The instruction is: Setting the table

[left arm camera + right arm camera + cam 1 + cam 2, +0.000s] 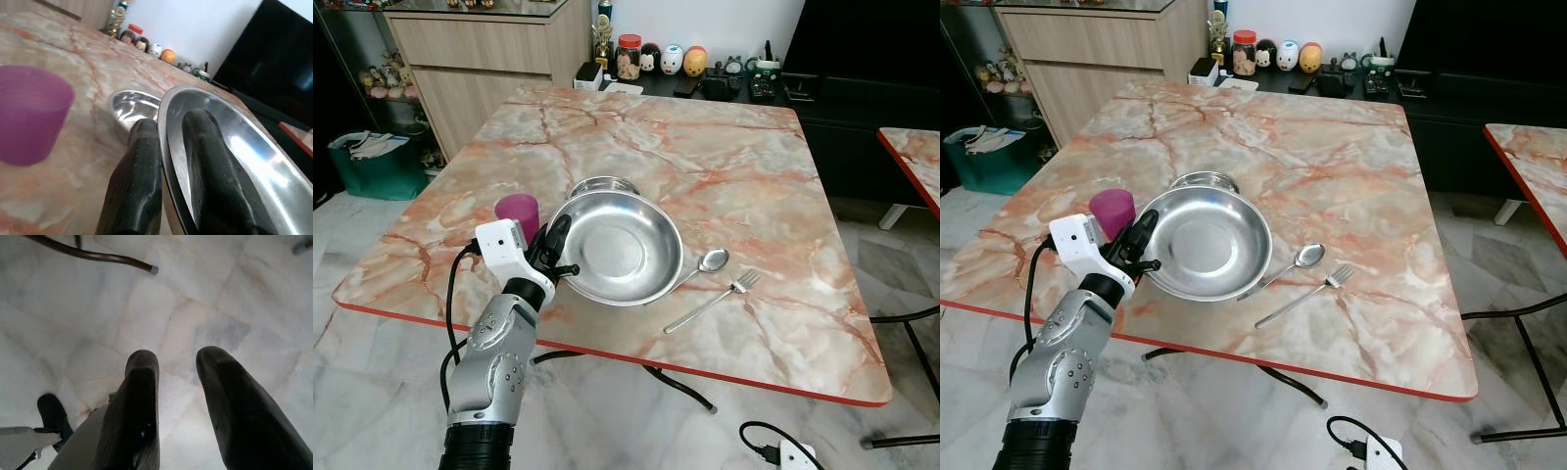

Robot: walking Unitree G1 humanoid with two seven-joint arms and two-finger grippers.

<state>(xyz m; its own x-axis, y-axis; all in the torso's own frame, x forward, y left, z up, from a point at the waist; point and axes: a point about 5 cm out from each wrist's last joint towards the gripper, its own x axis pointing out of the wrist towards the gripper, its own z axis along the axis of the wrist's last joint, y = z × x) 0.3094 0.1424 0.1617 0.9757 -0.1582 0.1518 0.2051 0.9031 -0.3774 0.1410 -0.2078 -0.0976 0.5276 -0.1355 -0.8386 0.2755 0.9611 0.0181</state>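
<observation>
A wide steel plate (622, 247) is tilted up at its left side above the marble table (734, 166), held partly in front of a small steel bowl (602, 184). My left gripper (556, 245) is shut on the plate's left rim, one finger inside and one outside (144, 161). A purple cup (518, 213) stands just left of the gripper. A spoon (703, 265) and a fork (715, 299) lie to the right of the plate. My right gripper (173, 367) hangs open over the floor.
A counter at the back holds jars and small figurines (668, 59). A cabinet (480, 59) stands at the back left, with a green bin (374, 162) beside it. A second table's corner (913, 157) is at the right. Cables (773, 446) are attached to my arms.
</observation>
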